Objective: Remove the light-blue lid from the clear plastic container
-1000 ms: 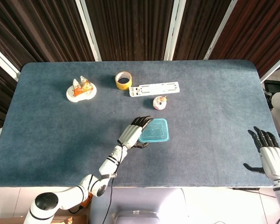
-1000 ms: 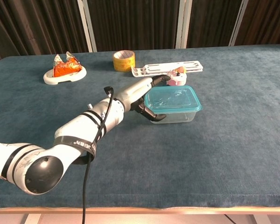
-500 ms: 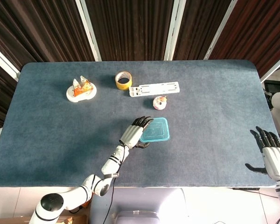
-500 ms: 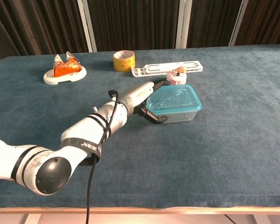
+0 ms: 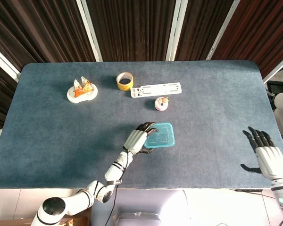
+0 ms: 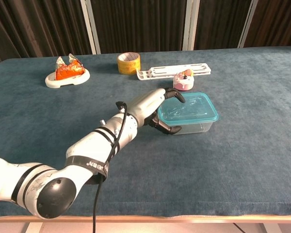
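The light-blue lid (image 6: 188, 108) sits on the clear plastic container (image 6: 194, 127) near the table's (image 5: 52, 136) centre. Your left hand (image 6: 153, 108) is at its nine o'clock edge, fingers (image 6: 177, 94) hooked over the rim and thumb low against the wall; whether they grip firmly, I cannot tell. Pull now and the whole container may slide or lift with the lid, since nothing holds it down. Only the head view shows your right hand (image 5: 265, 154), fingers apart, holding nothing, at the far four o'clock table edge.
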Controlling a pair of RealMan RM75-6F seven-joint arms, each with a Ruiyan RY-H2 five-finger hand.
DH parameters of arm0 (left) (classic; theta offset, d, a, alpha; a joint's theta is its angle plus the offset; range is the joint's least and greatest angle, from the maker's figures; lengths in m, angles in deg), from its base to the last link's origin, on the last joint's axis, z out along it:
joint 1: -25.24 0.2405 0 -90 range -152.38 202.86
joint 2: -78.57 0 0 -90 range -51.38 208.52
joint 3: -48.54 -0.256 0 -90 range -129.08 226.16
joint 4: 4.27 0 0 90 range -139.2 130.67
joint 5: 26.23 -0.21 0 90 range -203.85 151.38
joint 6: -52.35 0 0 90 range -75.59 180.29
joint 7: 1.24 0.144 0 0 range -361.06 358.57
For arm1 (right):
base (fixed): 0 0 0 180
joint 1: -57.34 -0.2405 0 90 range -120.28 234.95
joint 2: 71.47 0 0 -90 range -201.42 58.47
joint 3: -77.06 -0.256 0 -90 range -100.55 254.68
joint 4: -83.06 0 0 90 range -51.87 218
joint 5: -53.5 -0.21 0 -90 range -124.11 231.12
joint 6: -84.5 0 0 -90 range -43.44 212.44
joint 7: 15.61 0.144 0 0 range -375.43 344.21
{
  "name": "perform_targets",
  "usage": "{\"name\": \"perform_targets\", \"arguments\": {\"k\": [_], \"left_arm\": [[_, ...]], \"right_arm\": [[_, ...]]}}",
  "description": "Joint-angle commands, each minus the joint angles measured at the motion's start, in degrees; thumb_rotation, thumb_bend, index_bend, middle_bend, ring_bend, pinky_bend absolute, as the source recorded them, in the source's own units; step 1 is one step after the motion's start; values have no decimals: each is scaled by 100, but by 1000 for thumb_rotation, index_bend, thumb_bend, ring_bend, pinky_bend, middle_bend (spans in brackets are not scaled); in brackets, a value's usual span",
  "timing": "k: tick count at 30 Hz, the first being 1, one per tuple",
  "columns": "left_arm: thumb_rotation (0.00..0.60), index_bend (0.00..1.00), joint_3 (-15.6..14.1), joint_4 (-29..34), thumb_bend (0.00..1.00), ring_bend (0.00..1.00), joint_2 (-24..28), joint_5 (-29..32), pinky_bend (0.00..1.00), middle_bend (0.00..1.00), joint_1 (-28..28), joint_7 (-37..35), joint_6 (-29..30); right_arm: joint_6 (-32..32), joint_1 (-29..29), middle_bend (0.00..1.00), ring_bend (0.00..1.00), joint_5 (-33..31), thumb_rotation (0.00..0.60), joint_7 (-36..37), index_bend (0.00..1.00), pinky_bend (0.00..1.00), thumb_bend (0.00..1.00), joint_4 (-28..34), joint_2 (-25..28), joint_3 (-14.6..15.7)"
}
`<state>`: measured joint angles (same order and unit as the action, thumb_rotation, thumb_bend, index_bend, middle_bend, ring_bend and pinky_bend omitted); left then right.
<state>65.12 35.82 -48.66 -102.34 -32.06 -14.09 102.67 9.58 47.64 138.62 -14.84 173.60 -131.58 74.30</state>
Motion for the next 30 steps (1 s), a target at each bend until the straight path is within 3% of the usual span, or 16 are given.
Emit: {"name": "perform_targets", "arguments": {"k": [1,7,18,23,30], "left_arm": [[600,412,-193,614,348,406,217,-131,481,554,172,11,101],[600,410,-291,1129,347,407,410,-98,484,554,325,337,114],[600,400,-254,1539,346,410,616,80,487,554,489,769,123],[600,400,-259,1637,347,410,678,107,487,555,522,846,102],[600,398,-307,1767,346,410,759,125,486,554,590,949,92]], "right_arm": [[295,-351,0,0,281,600,-105,0,0,130,-188,-226,-28],[665,-977,0,0,838,600,-296,23,0,132,-567,-969,-47],[648,-1578,54,0,1477,600,-40,428,0,290,-1419,-2396,84],[581,-1697,112,0,1554,600,-5,538,0,382,-1694,-2755,124],[727,-1848,122,0,1383,600,-134,571,0,431,-1788,-2913,89]]}}
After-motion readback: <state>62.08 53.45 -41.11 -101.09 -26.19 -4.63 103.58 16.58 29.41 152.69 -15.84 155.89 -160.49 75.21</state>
